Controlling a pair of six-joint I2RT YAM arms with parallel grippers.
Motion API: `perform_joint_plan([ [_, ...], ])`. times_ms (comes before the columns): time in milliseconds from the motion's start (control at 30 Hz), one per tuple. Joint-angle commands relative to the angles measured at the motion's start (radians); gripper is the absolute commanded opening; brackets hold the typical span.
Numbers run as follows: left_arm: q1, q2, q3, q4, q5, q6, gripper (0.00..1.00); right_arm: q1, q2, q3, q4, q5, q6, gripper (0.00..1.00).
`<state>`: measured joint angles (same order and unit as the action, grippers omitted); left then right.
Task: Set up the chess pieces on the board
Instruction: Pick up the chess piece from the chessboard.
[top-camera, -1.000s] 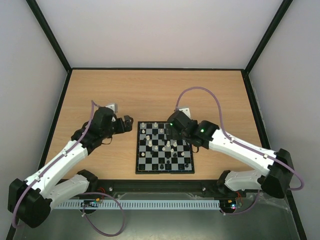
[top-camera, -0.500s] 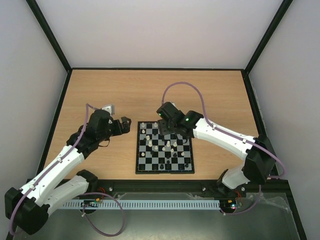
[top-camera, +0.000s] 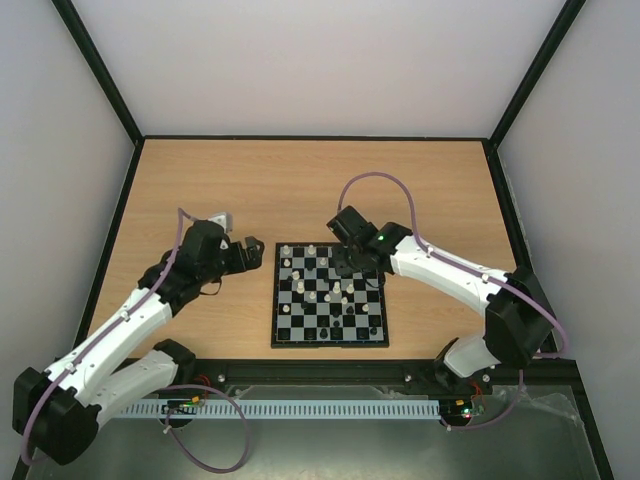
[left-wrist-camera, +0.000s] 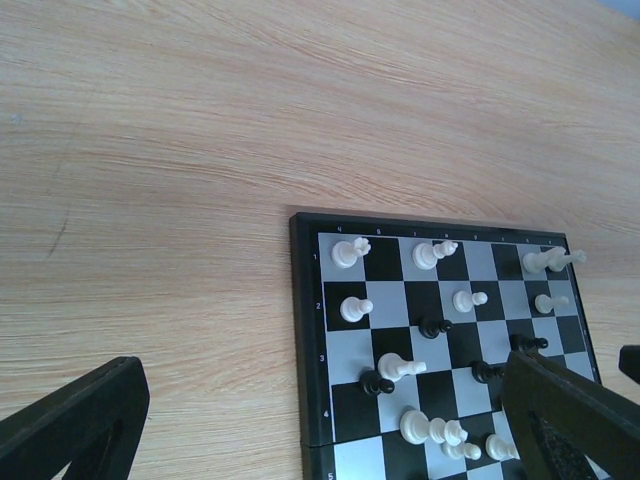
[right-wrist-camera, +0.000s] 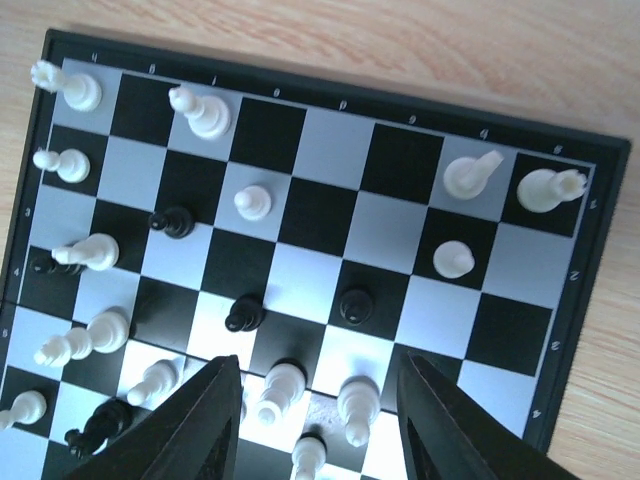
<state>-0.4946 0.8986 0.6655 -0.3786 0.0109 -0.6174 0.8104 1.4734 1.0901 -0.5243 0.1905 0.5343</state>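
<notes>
Board (left-wrist-camera: 304, 340) border numerals 1–5, left gripper (left-wrist-camera: 320, 395) wide apart, right gripper (right-wrist-camera: 318, 368) parted around cream pieces (right-wrist-camera: 357, 405)

A light-brown wood-grain tabletop (top-camera: 300, 185) in a thin black frame (top-camera: 310, 137) has pale walls (top-camera: 320, 60) from 9 to 3 o'clock and a white slotted rail (top-camera: 320, 409) at 6 o'clock.

We read digits 1, 2, 3, 4, 5 running down side border of board (left-wrist-camera: 300, 330) in left wrist view. Marks along its far border too small for us. Right wrist view: border characters blurred, unreadable.
</notes>
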Motion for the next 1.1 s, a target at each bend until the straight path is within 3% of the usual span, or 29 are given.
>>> perform_joint_plan([
  [0,-0.005,0.015,-0.019,0.019,0.020,0.008,0.99,0.007,-0.018,-0.029,-0.010,-0.079,-0.004,0.44],
  [233,-0.014,0.069,-0.021,0.046,0.054,0.030,0.99,0.018,-0.010,0.004,-0.033,-0.059,-0.006,0.45],
  [600,-0.201,0.319,0.133,-0.039,-0.029,0.113,0.98,0.015,-0.139,-0.048,-0.031,-0.018,-0.015,0.45],
  [700,-0.226,0.392,0.187,-0.037,-0.047,0.125,0.89,0.014,-0.163,-0.053,-0.029,-0.023,-0.033,0.45],
  [933,-0.279,0.513,0.262,-0.046,-0.073,0.159,0.53,0.010,-0.195,-0.065,-0.032,-0.034,-0.071,0.45],
  [1067,-0.307,0.570,0.302,-0.070,-0.081,0.174,0.40,0.002,-0.220,-0.087,-0.023,-0.039,-0.081,0.45],
])
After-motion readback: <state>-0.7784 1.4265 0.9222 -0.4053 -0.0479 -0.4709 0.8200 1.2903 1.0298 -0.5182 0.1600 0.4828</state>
